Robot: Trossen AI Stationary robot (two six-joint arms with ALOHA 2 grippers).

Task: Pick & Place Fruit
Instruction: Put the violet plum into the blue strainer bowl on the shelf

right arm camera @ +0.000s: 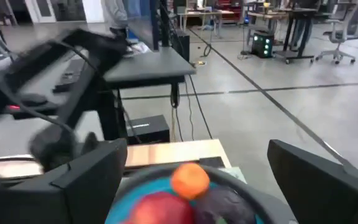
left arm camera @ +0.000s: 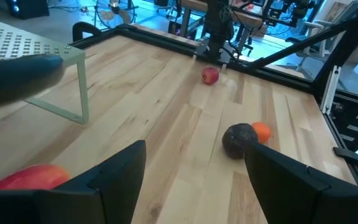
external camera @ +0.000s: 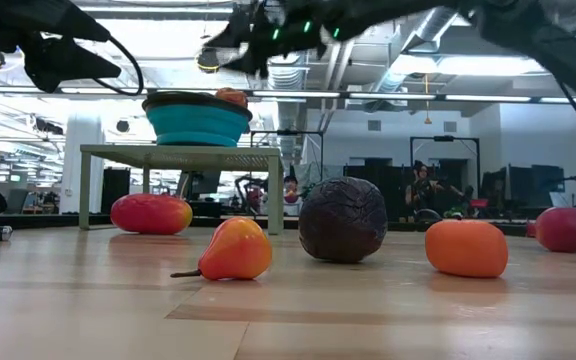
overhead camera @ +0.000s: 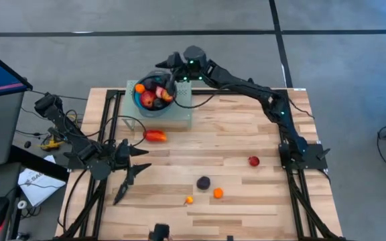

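A round blue bowl (overhead camera: pixel 154 94) stands on a pale green stand (overhead camera: pixel 181 115) at the table's far side, with red, orange and dark purple fruit in it (right arm camera: pixel 190 179). My right gripper (overhead camera: pixel 166 72) hovers open just above the bowl's far rim, nothing between its fingers (right arm camera: pixel 194 180). On the table lie a long red-orange piece (overhead camera: pixel 155 136), a red ball (overhead camera: pixel 254 161), a dark purple ball (overhead camera: pixel 204 182), an orange ball (overhead camera: pixel 218 193) and a small orange pear-like piece (overhead camera: pixel 189 199). My left gripper (overhead camera: pixel 134 171) waits open above the table's near left.
The stand (external camera: pixel 180 155) rests on thin legs, with the red-orange piece (external camera: pixel 151 213) lying beside its near edge. A dark metal frame (overhead camera: pixel 106 127) runs along the table's left and right sides. Bare wood (overhead camera: pixel 246 120) lies between the stand and the loose fruit.
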